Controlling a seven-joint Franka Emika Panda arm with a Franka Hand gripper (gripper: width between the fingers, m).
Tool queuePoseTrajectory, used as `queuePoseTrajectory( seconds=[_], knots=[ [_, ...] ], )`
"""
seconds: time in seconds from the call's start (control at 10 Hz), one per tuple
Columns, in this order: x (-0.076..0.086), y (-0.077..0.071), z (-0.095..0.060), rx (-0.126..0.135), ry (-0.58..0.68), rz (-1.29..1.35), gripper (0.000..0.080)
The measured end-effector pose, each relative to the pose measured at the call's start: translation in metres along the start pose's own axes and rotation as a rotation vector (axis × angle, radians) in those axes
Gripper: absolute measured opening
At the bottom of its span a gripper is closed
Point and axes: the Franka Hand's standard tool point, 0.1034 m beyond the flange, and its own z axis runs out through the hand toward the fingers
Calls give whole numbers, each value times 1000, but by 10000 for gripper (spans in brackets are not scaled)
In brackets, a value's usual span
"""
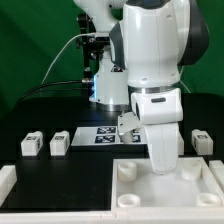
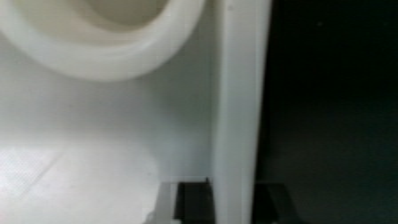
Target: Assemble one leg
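Here, the white arm [image 1: 150, 50] fills the middle of the exterior view and reaches down so that the gripper [image 1: 162, 166] sits low over the far part of the large white panel [image 1: 170, 196], which lies at the near edge of the black table [image 1: 40, 122]. The arm's own bulk hides the fingertips from this side, so I cannot tell whether the jaws are apart, together or clamped on anything. None of the four legs in view is in the tool. The left leg [image 1: 32, 144] and the second leg [image 1: 59, 143] stand side by side on the table at the exterior view's left, just beyond the panel's far edge and apart from each other. The right leg [image 1: 202, 141] stands at the exterior view's right, next to a leg mostly hidden by the gripper and well apart from the other two. The marker board [image 1: 100, 134] lies flat between the second leg and the arm. The wrist view looks from close range onto the panel [image 2: 89, 150]. It shows a round socket [image 2: 98, 55] moulded into the panel, a pale raised strip [image 2: 235, 100] running straight past that socket, and plain dark ground beyond the strip. The picture is too blurred to settle how the jaws stand.
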Motion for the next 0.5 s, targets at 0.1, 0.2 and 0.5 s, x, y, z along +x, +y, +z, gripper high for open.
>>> queuePoseTrajectory(
  seconds=[0.1,0.2,0.5],
  knots=[
    [4,0,0,-1,3,4,54],
    [8,0,1,0,6,1,54],
    [8,0,1,-1,6,22,54]
  ],
)
